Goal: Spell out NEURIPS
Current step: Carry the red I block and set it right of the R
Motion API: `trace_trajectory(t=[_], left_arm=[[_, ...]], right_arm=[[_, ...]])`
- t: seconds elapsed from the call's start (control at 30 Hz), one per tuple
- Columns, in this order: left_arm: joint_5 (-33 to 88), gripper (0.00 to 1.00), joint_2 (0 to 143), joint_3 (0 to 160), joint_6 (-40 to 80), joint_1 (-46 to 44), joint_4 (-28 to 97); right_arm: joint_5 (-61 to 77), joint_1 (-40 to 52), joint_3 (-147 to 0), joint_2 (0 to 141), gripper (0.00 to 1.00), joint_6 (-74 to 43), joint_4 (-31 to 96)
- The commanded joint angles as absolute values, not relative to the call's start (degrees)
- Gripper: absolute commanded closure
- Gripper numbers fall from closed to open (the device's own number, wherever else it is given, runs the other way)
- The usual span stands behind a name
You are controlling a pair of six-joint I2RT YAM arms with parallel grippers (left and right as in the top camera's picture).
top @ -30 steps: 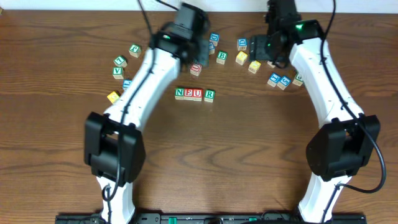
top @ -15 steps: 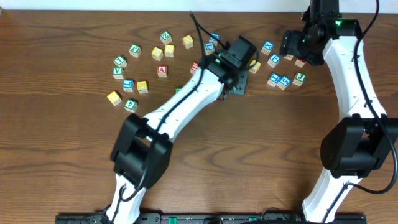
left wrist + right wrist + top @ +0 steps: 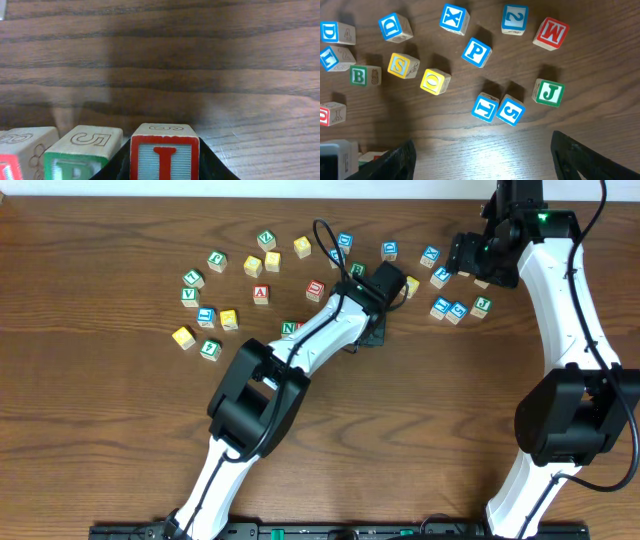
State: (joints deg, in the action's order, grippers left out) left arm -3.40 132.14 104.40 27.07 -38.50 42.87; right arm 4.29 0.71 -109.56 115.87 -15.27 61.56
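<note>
My left gripper (image 3: 372,332) is shut on a cube with a red I (image 3: 164,155), low over the table. It sits just right of a green R cube (image 3: 82,155) at the end of the row. A red-faced cube (image 3: 20,150) stands left of that. In the overhead view my left arm hides most of the row, and only the green N cube (image 3: 290,328) shows. My right gripper (image 3: 485,160) is open and empty, high over the right-hand cluster (image 3: 468,255). A blue P cube (image 3: 476,52) and a yellow S cube (image 3: 403,65) lie below it.
Loose cubes lie under the right gripper: yellow O (image 3: 435,81), blue X (image 3: 454,18), blue 2 (image 3: 514,19), red M (image 3: 550,33), green J (image 3: 549,93), blue D (image 3: 395,27) and green B (image 3: 360,76). More cubes are scattered at the back left (image 3: 228,318).
My left arm swung from the back cluster down to the right end of the row, carrying the I cube. My right arm moved right a second ago, then held still.
</note>
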Motion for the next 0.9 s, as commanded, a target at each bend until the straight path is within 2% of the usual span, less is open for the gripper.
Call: trace_trajectory(t=[0.0, 0.7, 0.87], left_arm=[[-6.07, 0.73, 132.68, 104.07, 27.75, -38.17, 42.33], [-6.44, 0.73, 132.68, 103.92, 27.81, -36.27, 42.44], [-6.46, 0.73, 132.68, 103.92, 31.05, -36.58, 44.95]], right_arm=[[4.69, 0.80, -110.41, 116.53, 0.19, -15.35, 61.84], [4.64, 0.80, -110.41, 116.53, 0.19, -15.31, 62.63], [4.67, 0.80, -110.41, 116.53, 0.19, -15.31, 62.67]])
